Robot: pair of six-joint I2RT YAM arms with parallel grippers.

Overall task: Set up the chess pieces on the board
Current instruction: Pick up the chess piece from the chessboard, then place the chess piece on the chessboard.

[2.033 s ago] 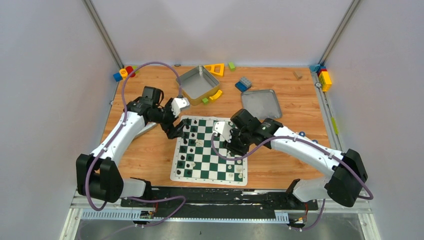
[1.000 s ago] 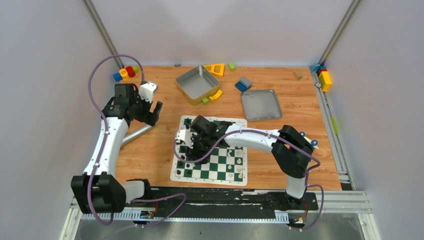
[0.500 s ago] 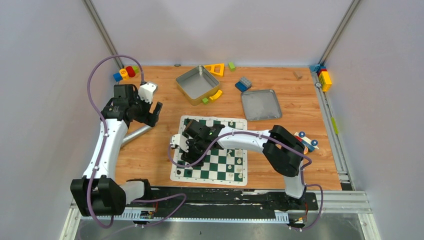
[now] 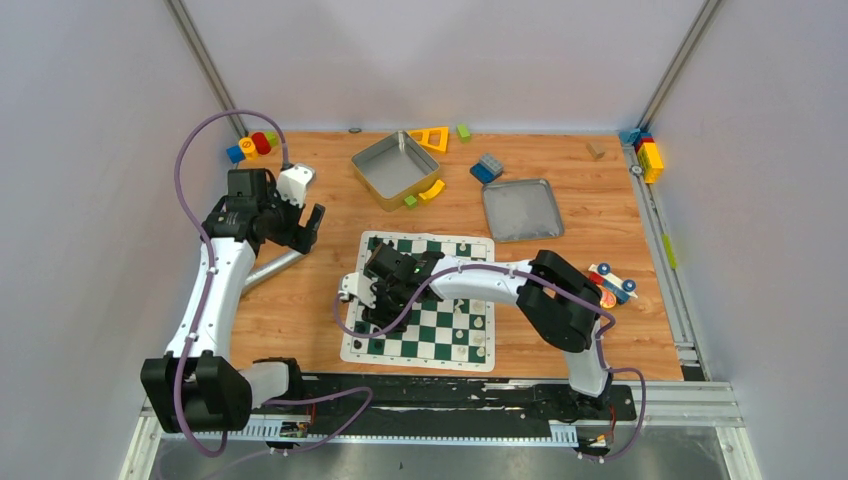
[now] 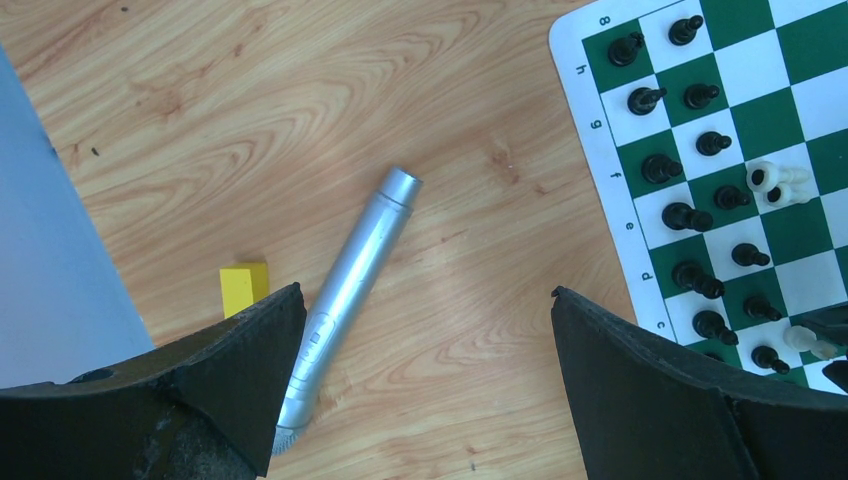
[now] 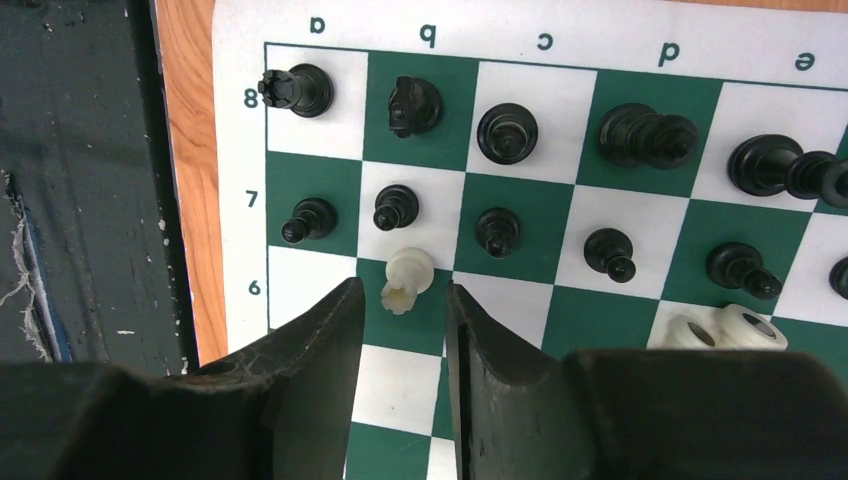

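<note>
At the left of the top view, my left gripper (image 4: 308,226) hangs wide open and empty over bare wood, with a silver pen (image 5: 345,310) and a yellow block (image 5: 243,288) below it, well clear of the board (image 4: 470,245). Further right, over the board's lower-left corner, my right gripper (image 6: 400,300) straddles a white rook (image 6: 408,278); its fingers are apart and not visibly clamping it. I judge the step to be picking up this stray rook. Next I should close squarely and lift straight up, since the black pawns (image 6: 498,230) stand just beyond my tips. Open squares lie toward the board's right side.
</note>
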